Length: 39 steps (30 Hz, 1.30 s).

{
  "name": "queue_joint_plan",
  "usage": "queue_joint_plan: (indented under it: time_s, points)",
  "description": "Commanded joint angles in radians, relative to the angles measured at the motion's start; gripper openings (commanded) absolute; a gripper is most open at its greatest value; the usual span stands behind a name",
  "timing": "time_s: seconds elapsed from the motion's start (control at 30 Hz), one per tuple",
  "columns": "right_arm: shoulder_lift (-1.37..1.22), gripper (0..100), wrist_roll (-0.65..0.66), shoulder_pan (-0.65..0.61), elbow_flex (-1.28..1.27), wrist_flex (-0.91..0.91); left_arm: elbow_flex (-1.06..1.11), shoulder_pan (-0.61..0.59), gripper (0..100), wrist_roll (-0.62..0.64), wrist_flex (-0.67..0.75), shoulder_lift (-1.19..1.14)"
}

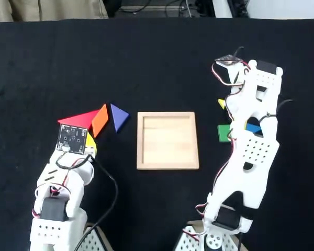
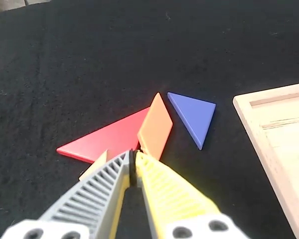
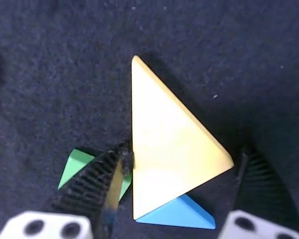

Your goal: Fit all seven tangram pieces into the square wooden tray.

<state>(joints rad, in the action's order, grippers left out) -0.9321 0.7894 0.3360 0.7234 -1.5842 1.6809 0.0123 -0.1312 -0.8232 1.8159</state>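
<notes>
Two fingers [image 3: 97, 181] of the right gripper [image 3: 184, 155] stand apart astride the yellow triangle [image 3: 162, 134]: one long edge runs beside one finger, the opposite corner points at the other. Farther off, the left gripper [image 2: 134, 158] is pinched closed, tips by the orange parallelogram [image 2: 155, 127].

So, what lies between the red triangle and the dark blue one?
The orange parallelogram, right against the red triangle; the high view shows it.

Left arm [image 1: 60, 191]: white, folded low, wrist raised behind its pincer.
Left gripper [image 2: 133, 158]: grey finger [image 2: 102, 181] and yellow finger [image 2: 167, 186] pressed together, tips meeting.
Right arm [image 1: 249, 151]: white, stretched far forward, wrist directly above its pincer.
Right gripper [image 3: 182, 167]: black fingers [image 3: 102, 181] spread wide, pointing down.
</notes>
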Motion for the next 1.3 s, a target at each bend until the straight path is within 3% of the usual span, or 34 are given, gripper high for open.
queue_joint_plan:
  time_s: [0.0, 0.17, 0.53, 0.83, 1.03, 1.27]
  points:
    - [-0.007, 33.5, -0.011, 0.026, 0.024, 0.029, 0.018, 0.013, 3, -0.009, -0.006, 0.003]
    - [-0.007, 25.7, -0.011, 0.026, 0.024, 0.031, 0.018, 0.013, 3, -0.009, -0.006, 0.003]
    - [0.008, 26.5, -0.014, 0.031, 0.051, 0.02, 0.018, 0.013, 3, -0.009, -0.006, 0.003]
    - [0.068, 26.5, -0.048, 0.017, 0.289, -0.176, 0.018, 0.013, 3, -0.009, -0.006, 0.003]
    - [0.142, 26.4, -0.247, 0.015, 0.277, -0.184, 0.018, 0.013, 3, -0.009, -0.006, 0.003]
    - [0.493, 22.1, -0.394, -0.072, -0.096, -0.183, 0.018, 0.013, 3, -0.009, -0.006, 0.003]
